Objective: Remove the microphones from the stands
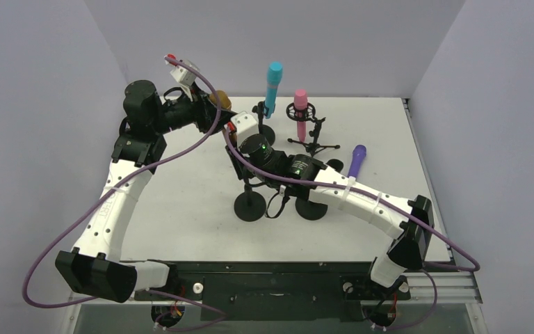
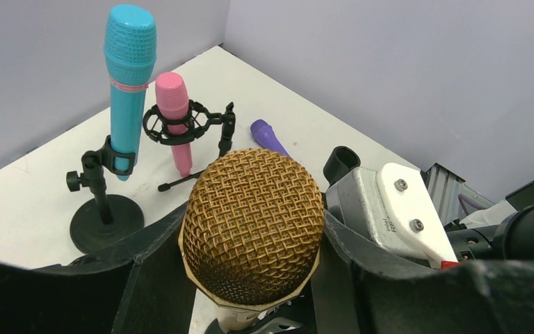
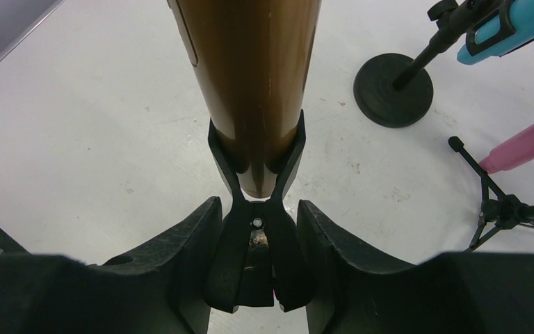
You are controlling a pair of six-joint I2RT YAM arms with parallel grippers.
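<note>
Left pincer [image 2: 247, 250] gripping microphone [image 2: 254, 195], right pincer [image 3: 257, 212] gripping clip [image 3: 231, 174]

Gold mesh-headed microphone [image 2: 254, 223] stands upright, its brown body seated in the black stand clip [image 3: 256, 163].

Gold mesh microphone [image 2: 252, 223], black stand [image 3: 226, 254]

Overhead, two wrist close-ups sharing microphone [image 2: 252, 223]
</note>
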